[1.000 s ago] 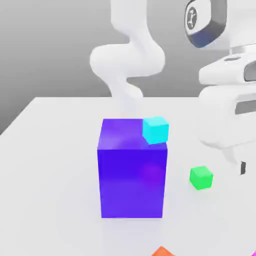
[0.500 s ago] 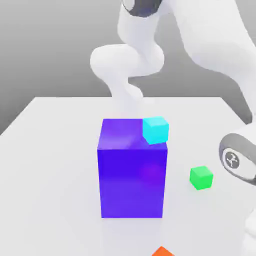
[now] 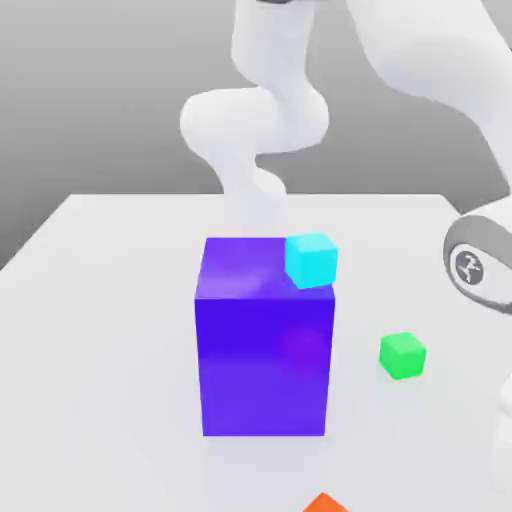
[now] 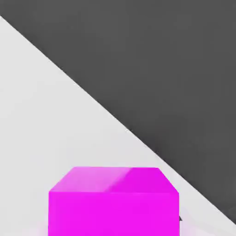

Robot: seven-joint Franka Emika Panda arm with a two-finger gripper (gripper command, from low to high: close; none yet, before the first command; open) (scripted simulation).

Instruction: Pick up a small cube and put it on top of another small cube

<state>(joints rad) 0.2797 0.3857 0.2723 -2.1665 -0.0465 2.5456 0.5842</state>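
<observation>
Currently: gripper closed, magenta cube [image 4: 113, 200] close before the hand camera above the white table [image 4: 41, 115]; gripped, contact unseen.
Beyond: small cyan cube [image 3: 311, 260] by tall blue block's [image 3: 264, 350] top corner; small green cube [image 3: 402, 355] at exterior view's right; orange corner [image 3: 325, 504] at front edge.

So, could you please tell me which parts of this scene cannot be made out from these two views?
- Orange object, exterior view: cut off by the bottom edge; shape unclear.
- Magenta cube, hand view: lower part cut off by the picture's edge; how it is held cannot be told.
- Cyan cube, exterior view: on or behind the big blue block cannot be told.
</observation>
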